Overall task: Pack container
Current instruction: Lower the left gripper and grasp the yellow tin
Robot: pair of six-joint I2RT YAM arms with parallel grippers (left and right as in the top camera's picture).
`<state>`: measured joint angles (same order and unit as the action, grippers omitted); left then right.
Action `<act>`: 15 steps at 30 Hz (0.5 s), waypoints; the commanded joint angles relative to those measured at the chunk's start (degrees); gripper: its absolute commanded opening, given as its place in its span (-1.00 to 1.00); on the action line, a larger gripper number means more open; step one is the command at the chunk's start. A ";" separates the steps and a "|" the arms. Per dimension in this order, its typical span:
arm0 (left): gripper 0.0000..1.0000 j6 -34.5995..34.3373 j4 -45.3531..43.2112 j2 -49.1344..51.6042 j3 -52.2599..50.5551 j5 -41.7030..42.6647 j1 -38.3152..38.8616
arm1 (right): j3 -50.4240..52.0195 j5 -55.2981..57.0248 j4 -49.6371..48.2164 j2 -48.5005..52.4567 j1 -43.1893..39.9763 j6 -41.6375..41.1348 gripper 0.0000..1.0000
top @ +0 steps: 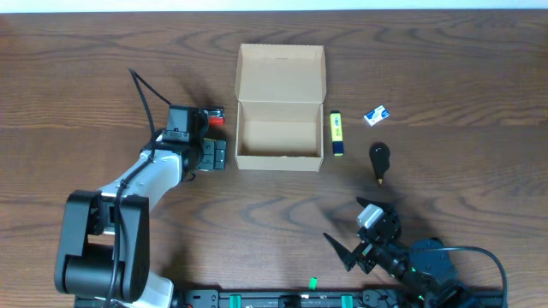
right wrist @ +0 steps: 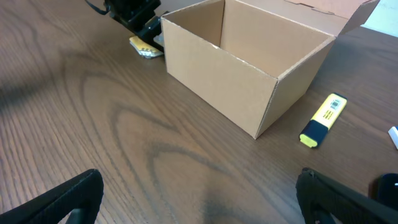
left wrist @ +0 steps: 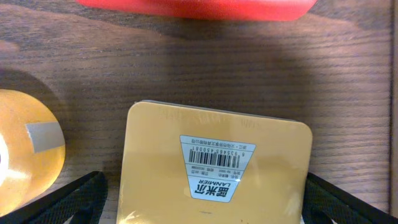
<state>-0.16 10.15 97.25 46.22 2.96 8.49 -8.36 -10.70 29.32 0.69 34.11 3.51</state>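
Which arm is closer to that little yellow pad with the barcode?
Left. The left gripper hovers over the yellow pad, open jaws either side; the right gripper is far off, past the cardboard box.

Left arm extended forward, right arm folded low, left claw [top: 214,156] and right claw [top: 355,239] both spread wide.

The container [top: 279,162] stands mid-table, its lid folded back on the far side. Just left of it the left gripper [top: 210,156] hangs over the pad [left wrist: 214,165], a tape roll [left wrist: 25,149] beside the pad. A marker [top: 337,133] lies just right of the container, a small packet [top: 376,115] farther right, and the right gripper [top: 347,252] nearer the front edge
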 commanded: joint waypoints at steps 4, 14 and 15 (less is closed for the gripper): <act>0.96 -0.24 0.52 1.42 0.28 -8.94 4.15 | 0.24 -0.24 0.07 -0.39 0.48 -0.70 0.99; 0.99 -1.33 1.68 1.66 0.28 -9.35 4.61 | 0.24 -0.24 0.07 -0.39 0.48 -0.70 0.99; 0.99 -1.51 1.86 1.68 0.26 -9.31 4.61 | 0.24 -0.24 0.07 -0.39 0.48 -0.70 0.99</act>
<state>-1.13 10.48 97.36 46.74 -3.70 12.99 -8.36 -10.70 29.32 0.69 34.11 3.51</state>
